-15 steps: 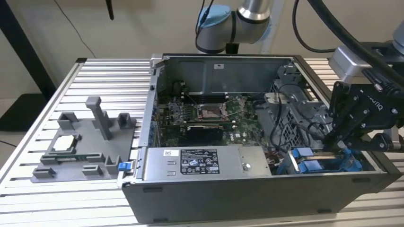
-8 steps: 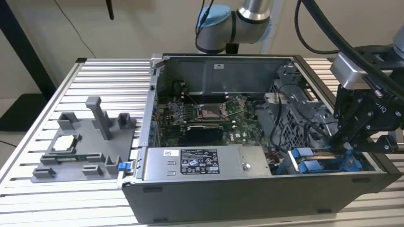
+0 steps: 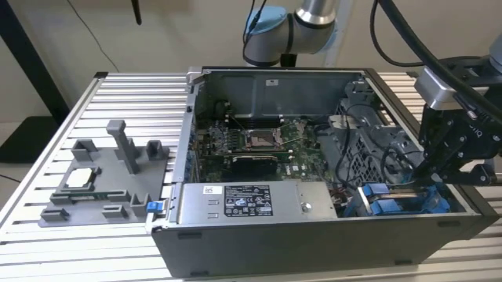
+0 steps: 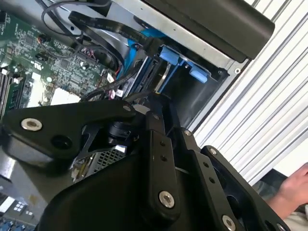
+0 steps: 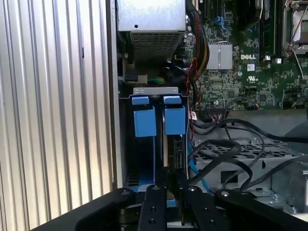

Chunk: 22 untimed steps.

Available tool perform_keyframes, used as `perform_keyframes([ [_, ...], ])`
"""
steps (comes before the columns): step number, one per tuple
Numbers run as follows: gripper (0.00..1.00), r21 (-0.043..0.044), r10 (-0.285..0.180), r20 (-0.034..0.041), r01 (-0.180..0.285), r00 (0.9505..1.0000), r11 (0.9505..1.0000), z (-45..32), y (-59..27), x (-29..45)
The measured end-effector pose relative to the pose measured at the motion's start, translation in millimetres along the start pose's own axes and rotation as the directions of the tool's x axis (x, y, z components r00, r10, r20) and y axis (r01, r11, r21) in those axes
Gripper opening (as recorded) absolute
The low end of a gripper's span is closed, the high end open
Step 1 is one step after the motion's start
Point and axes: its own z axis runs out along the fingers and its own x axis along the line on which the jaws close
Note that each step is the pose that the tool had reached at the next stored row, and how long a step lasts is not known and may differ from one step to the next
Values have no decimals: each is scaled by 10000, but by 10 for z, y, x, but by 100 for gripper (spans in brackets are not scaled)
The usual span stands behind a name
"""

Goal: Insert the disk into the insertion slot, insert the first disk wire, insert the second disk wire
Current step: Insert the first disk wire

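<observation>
Observed from above: an open computer case lies on a slatted aluminium table. The arm comes in from 1 o'clock in the exterior view, and the gripper hangs low over the case's 4 o'clock corner, reaching down into the drive bay.

The insertion slot sits in that corner, its blue rails and tabs showing against dark metal. In the first wrist view the disk stands on edge inside the slot, its blue carrier tab just beside a second blue tab. The gripper body is directly over the disk's near end, close to it. Contact cannot be confirmed. The jaws are closed.

Loose black cables lie over the perforated metal cage just beside the slot.

The long grey box with a white sticker lies along the case's 6 o'clock edge, and the green motherboard is at its centre.

On the table at 9 o'clock, right beside the case, stands a grey fixture with upright posts. A small silver chip rests on it.

A person's hand appears in the second wrist view, over the table beyond the case wall.
</observation>
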Motion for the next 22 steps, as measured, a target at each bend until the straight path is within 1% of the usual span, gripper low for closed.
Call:
perform_keyframes([
  [4,0,1,3,-1,-3,10000,10000,35,-4,-96],
  [9,0,6,2,1,-2,10000,10000,40,-4,-99],
  [13,0,5,-3,6,3,10000,10000,98,-10,-95],
  [16,0,4,-20,12,20,10000,10000,141,-31,-94],
  [18,0,3,-42,11,42,10000,10000,162,-45,-93],
  [22,0,0,-94,11,94,10000,10000,202,-45,-91],
])
